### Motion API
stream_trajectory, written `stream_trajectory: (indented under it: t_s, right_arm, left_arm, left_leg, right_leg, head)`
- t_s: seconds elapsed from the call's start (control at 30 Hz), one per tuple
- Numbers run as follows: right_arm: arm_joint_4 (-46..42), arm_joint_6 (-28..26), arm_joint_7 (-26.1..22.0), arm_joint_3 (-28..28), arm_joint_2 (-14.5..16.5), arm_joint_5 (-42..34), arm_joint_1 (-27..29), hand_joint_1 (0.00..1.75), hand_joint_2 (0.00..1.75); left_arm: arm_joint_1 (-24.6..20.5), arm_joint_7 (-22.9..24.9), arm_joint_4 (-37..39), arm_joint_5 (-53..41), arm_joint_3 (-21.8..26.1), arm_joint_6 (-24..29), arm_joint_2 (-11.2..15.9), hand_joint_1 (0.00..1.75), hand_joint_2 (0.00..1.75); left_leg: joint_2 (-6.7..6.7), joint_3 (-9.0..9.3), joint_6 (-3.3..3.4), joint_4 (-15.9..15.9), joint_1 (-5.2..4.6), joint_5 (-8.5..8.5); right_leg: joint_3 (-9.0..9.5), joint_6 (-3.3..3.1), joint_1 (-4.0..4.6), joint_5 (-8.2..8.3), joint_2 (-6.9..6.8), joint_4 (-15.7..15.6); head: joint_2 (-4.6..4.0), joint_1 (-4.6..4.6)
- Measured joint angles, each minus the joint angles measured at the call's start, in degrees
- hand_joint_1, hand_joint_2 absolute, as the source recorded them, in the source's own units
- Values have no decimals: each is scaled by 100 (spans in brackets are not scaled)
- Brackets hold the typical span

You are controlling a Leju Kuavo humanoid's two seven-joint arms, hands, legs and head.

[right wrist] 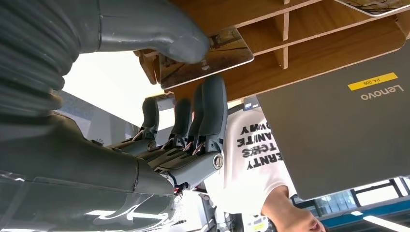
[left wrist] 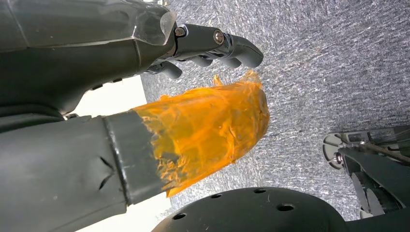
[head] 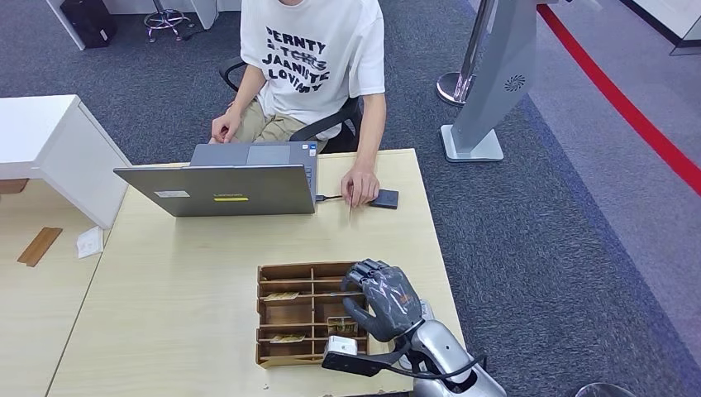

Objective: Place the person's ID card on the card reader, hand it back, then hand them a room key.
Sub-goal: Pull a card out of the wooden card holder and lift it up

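Head view. The right robot hand (head: pixel 382 299) hangs over the far part of the wooden card tray's right side, fingers curled down into the compartments on its own side. Other cards lie in compartments further to its left. The dark card reader (head: pixel 383 198) sits well ahead of the robot hand, across the surface (head: pixel 182 298), with the person's hand (head: pixel 360 187) touching its left edge. A grey Lenovo laptop (head: pixel 219 188) stands ahead and to the left.

Left wrist view. The left robot hand (left wrist: pixel 212 46) hangs over grey carpet, fingers curled in with nothing between them; an orange wrap covers the thumb. It is nowhere near the tray, so the right arm is the working one.

Right wrist view. The right robot hand (right wrist: pixel 193 72) is still open at a room key card (right wrist: pixel 205 60): the thumb and the dark fingers (right wrist: pixel 212 104) have not closed on it. The card is at the tray compartment, directly between thumb and fingers, its long axis running out past the fingertips toward the laptop side. Judgement: the grip is not set yet; the lift should go straight up out of the dividers, then forward toward the person.
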Motion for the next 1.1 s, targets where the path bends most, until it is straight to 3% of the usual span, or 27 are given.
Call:
stream_trajectory:
  t_s: [0.13,0.33,0.63,1.1]
  right_arm:
    - [29,-4,12,-8,0,39,0,98,175]
    - [64,-7,14,-32,0,61,0,119,175]
    - [80,-123,44,-152,-13,65,66,174,175]
    - [43,-197,-61,-335,-24,52,186,175,175]
  left_arm:
    - [0,0,0,2,0,1,0,0,0]
    - [0,0,0,2,0,1,0,0,0]
    - [-1,-1,0,-61,0,-1,-7,0,0]
    - [-1,-13,0,-86,0,-9,-7,0,0]
  left_leg:
    - [0,0,0,0,0,0]
    - [0,0,0,0,0,0]
    - [0,1,0,0,0,0]
    - [0,1,0,0,0,0]
  right_leg:
    - [0,0,0,0,0,0]
    - [0,0,0,0,0,0]
    - [0,0,0,0,1,0]
    - [0,0,0,0,1,0]
  head:
    - [0,0]
    - [0,-1]
    - [0,-1]
    - [0,0]
